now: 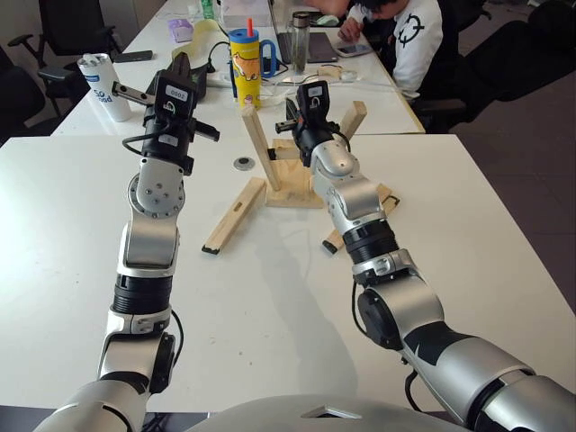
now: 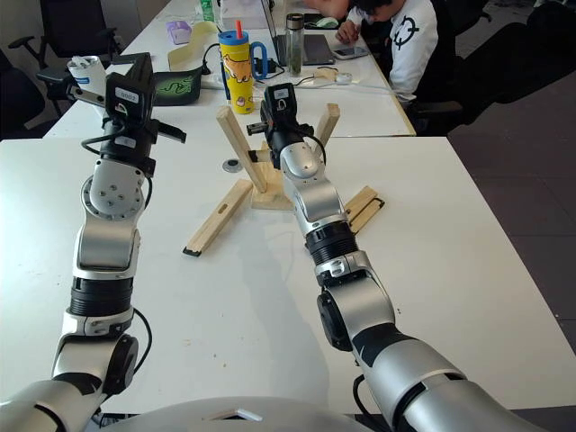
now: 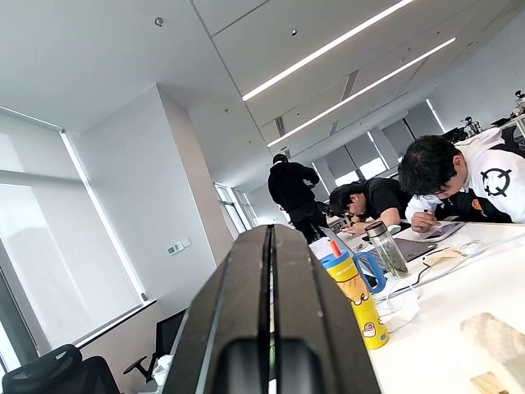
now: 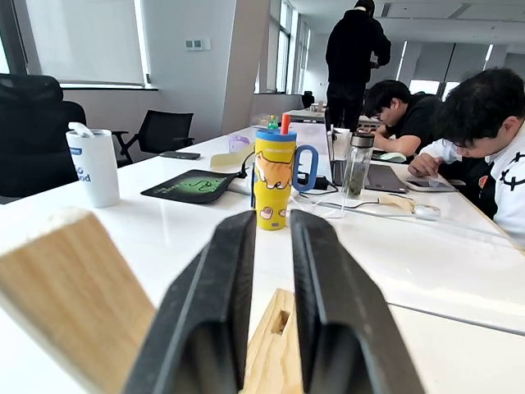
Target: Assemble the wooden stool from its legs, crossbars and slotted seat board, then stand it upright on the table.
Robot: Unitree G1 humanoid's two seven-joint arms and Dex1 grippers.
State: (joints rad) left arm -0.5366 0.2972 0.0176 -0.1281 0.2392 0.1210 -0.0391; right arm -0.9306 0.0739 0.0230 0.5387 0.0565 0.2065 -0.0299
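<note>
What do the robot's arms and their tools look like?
Both arms have silver rounded shells with black joint rings. A black cable loops at each wrist. The left tool and right tool are black, tapered; a black block with white labels sits behind each.

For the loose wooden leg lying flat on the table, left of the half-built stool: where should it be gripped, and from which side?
Grip the leg near its middle, coming straight down from above, with the fingers across its narrow width. It lies flat and slanted on the table with both long sides free, and its far end is by the seat board.
</note>
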